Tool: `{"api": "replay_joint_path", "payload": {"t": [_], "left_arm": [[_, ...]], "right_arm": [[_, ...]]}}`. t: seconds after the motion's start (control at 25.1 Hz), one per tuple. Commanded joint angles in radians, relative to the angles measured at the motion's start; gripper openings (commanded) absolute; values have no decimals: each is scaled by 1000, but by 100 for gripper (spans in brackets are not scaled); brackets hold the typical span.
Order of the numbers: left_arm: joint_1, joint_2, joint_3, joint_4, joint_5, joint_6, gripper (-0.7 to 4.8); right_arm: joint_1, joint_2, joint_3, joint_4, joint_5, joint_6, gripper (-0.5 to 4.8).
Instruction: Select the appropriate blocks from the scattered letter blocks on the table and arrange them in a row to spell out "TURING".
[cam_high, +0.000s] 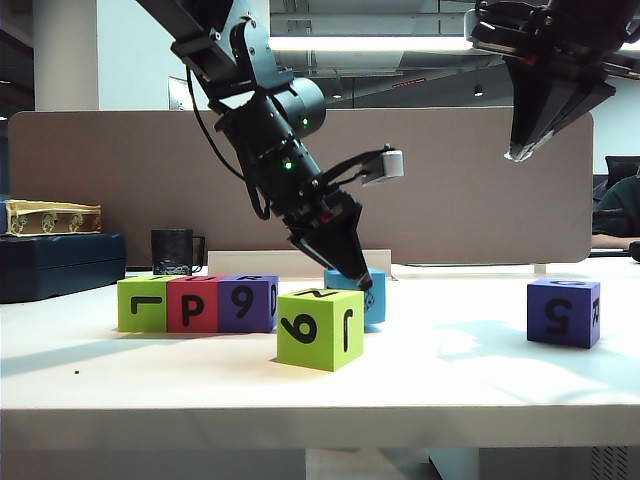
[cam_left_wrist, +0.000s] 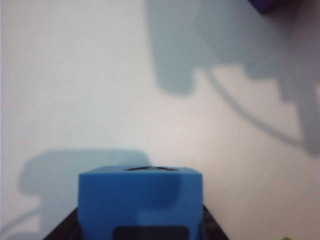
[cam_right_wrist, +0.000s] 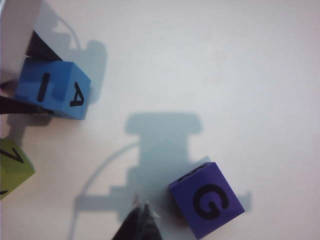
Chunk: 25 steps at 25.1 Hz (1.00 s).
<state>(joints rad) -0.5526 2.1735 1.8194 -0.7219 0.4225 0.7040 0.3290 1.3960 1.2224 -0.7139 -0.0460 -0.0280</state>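
Note:
The light blue letter block (cam_left_wrist: 141, 202) sits between the dark fingers (cam_left_wrist: 64, 229) of my left gripper (cam_high: 360, 282), which is shut on it low over the table (cam_high: 450, 370). From the right wrist view this block (cam_right_wrist: 52, 90) shows "I" and "A". A lime green block (cam_high: 320, 328) stands just in front of it. To the left, a lime green (cam_high: 142, 304), a red (cam_high: 192, 303) and a purple block (cam_high: 247, 303) form a row. A purple "G" block (cam_right_wrist: 206, 199) stands alone at the right (cam_high: 565, 312). My right gripper (cam_right_wrist: 141, 207) hangs high above it, shut and empty.
A black mug (cam_high: 173, 251) stands behind the row, before the brown partition (cam_high: 470, 200). A dark case (cam_high: 60, 265) with a yellow box (cam_high: 50, 216) on it sits at the far left. The table's thick front edge runs along the near side.

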Motion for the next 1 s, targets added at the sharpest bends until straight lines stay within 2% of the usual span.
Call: {"api": "replay_joint_path", "payload": {"t": [0.04,0.16,0.4,0.6,1.0], "left_arm": [[-2,-10,1,-8,18,35,236],[-2,-10,1,-35,50,118,236],[-2,-10,1,-59,52,213,236],[-1,-3,1,-11,41,338,236],[1,16,0,27,42,336,236]], "right_arm": [[2,-4,3,14,0,-3,-1],[2,-4,3,14,0,-3,-1],[2,-4,3,14,0,-3,-1],[2,-4,3,11,0,-3,-1],[2,-4,3,0,0,-3,-1]]}}
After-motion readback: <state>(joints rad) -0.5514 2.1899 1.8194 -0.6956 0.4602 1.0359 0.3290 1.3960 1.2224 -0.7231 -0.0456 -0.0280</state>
